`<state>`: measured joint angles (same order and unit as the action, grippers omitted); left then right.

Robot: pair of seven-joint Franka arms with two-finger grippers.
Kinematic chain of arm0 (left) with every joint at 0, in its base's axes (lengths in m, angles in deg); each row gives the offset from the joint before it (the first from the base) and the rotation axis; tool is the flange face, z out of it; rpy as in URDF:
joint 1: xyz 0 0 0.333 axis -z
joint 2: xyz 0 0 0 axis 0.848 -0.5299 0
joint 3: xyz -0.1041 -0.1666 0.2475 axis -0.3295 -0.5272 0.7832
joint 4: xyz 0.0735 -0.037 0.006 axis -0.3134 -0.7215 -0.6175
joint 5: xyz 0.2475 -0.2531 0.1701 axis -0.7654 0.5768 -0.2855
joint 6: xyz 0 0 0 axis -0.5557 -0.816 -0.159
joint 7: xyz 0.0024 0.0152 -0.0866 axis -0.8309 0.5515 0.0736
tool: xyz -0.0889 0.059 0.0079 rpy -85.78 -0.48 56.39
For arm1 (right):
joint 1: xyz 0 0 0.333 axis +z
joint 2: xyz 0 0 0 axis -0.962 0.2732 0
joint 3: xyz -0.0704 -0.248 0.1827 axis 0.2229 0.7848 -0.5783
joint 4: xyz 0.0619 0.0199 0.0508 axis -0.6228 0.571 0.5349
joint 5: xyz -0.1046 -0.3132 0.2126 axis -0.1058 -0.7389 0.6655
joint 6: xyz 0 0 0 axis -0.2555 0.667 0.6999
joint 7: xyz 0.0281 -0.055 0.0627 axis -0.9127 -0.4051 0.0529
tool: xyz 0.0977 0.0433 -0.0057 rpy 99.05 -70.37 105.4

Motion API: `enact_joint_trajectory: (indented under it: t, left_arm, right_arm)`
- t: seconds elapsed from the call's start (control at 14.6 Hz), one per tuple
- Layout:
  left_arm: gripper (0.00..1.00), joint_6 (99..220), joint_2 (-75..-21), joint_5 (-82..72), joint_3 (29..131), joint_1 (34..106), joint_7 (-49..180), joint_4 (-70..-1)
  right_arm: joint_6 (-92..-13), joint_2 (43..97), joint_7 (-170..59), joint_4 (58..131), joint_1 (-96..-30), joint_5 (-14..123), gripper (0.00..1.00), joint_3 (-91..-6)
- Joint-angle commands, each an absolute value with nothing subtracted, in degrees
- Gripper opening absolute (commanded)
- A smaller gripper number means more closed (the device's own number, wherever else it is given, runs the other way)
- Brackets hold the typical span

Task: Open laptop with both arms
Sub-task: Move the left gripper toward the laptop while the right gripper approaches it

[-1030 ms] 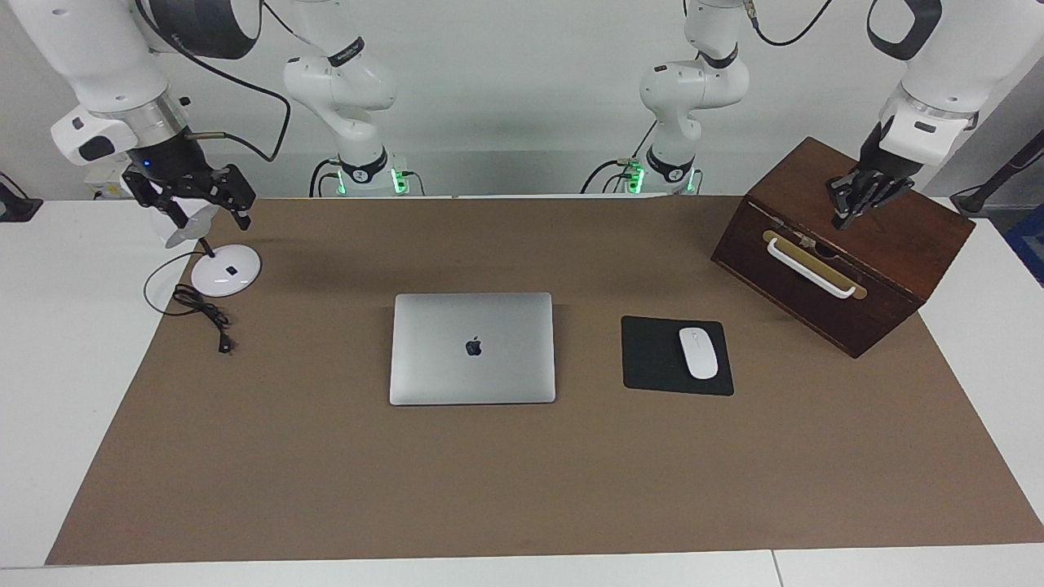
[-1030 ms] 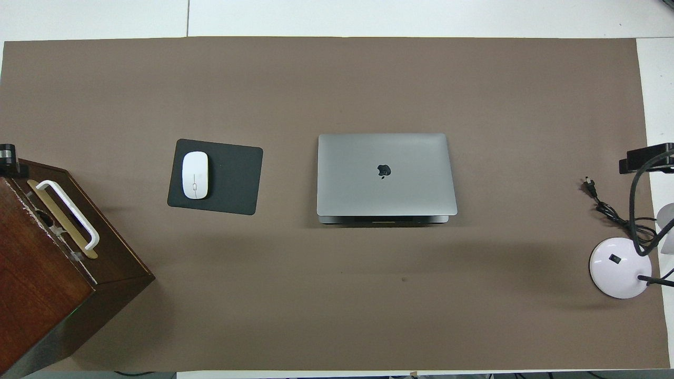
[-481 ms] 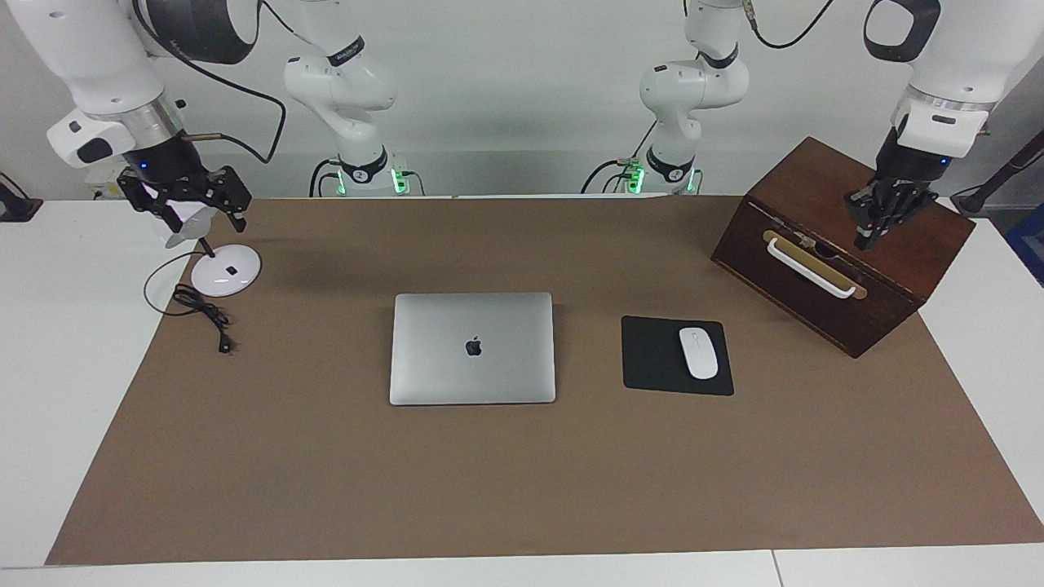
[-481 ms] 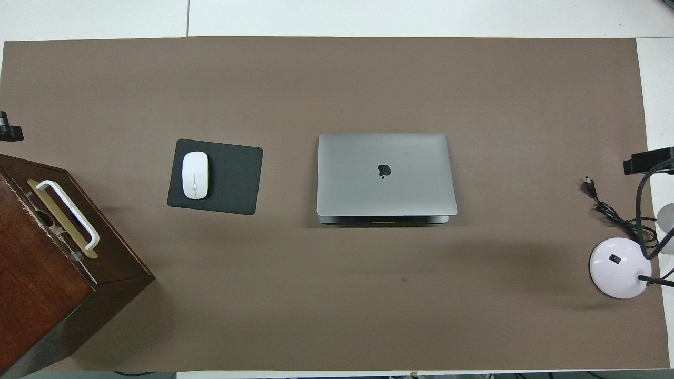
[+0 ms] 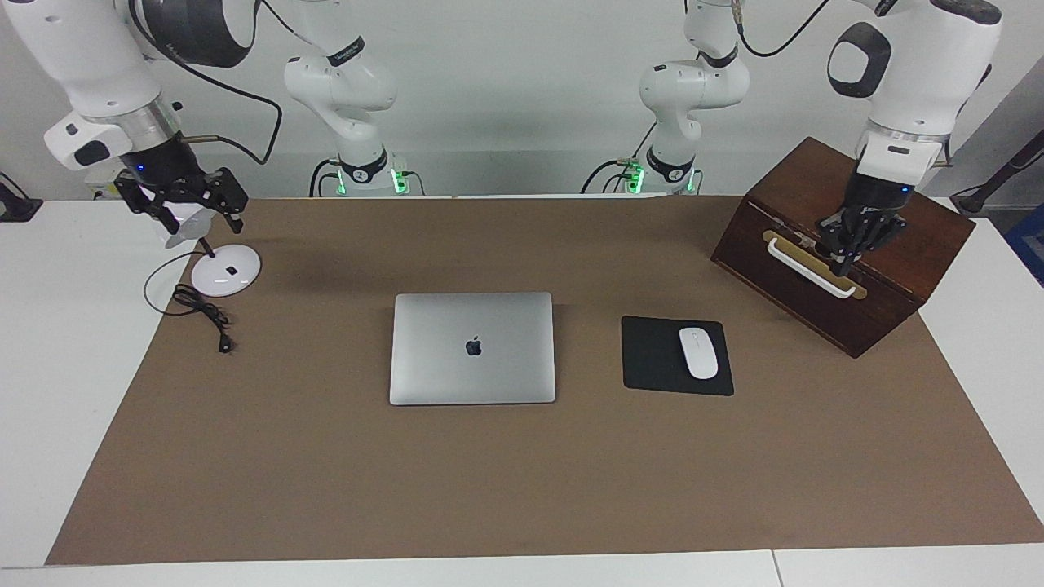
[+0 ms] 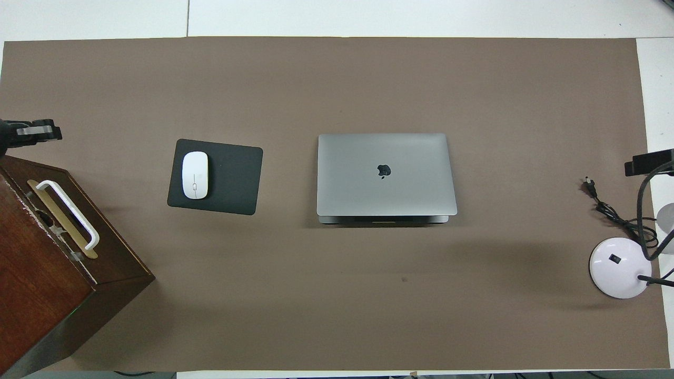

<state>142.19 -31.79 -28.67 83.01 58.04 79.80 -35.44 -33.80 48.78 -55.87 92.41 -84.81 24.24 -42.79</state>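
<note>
The silver-grey laptop (image 5: 473, 348) (image 6: 384, 173) lies shut and flat in the middle of the brown mat, apple logo up. My left gripper (image 5: 840, 265) (image 6: 31, 131) hangs shut, holding nothing, high over the mat, just past the handle side of the wooden box (image 5: 824, 314). It is well away from the laptop. At the right arm's end of the table, my right gripper (image 5: 204, 220) is up in the air over the lamp, open and empty. Only a dark edge of it (image 6: 647, 162) shows in the overhead view.
A black mouse pad (image 5: 652, 359) with a white mouse (image 5: 698, 352) lies between the laptop and the box. A white desk lamp base (image 5: 226, 270) with its black cable (image 5: 204, 314) stands at the right arm's end.
The left gripper has moved farther out over the mat beside the box, sinking slightly. The right gripper has drifted slightly over the lamp. The laptop has not moved.
</note>
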Motion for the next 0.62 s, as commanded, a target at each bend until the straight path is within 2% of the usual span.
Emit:
enact_joint_trajectory:
  t: [0.0, 0.21, 0.34, 0.55]
  left_arm:
    - [0.0, 147.3, -26.8, -28.0, 83.6, 60.8, 81.2, -43.2]
    - [0.0, 150.8, -23.8, -28.1, 83.6, 64.4, 84.1, -49.5]
    - [0.0, 156.1, -20.6, -28.1, 83.6, 67.0, 84.8, -56.0]
    - [0.0, 163.6, -16.2, -28.1, 83.6, 71.0, 85.8, -64.8]
  right_arm:
    - [-37.7, 46.9, -54.3, 96.8, -85.7, 23.8, 1.0, -43.3]
    - [-40.9, 45.4, -54.8, 100.1, -85.6, 24.2, 1.0, -43.3]
    - [-42.1, 45.2, -55.1, 101.1, -85.4, 24.8, 1.0, -43.4]
    - [-45.4, 44.0, -56.8, 103.8, -85.0, 32.3, 1.0, -43.4]
